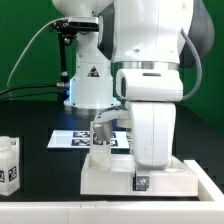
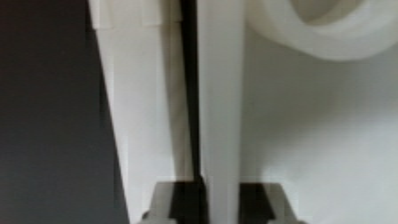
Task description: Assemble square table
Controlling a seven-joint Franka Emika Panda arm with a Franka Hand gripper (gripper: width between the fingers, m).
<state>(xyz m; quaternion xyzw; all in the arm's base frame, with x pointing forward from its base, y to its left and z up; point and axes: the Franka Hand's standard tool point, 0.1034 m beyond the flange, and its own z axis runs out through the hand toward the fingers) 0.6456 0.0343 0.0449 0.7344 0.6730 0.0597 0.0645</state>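
One leg (image 1: pixel 10 165) (image 1: pixel 101 146) stood well apart on the tabletop (image 1: pixel 50 187), toward the exterior view's left of the tool. The tool's fingers (image 2: pixel 169 205) sat almost together, apparently pinching the slab's (image 1: pixel 112 181) raised rim, whose length ran straight on between them (a round socket (image 2: pixel 329 25) just beside). White and smooth, the slab lay flat beneath the arm.

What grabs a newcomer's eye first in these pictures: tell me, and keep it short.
The big white robot arm fills the middle of the exterior view, bent low over the white square slab at the front of the dark table. A loose leg with black-and-white tags stands apart at that view's far left. In the wrist view the jaws stand shut, close to a round corner socket.
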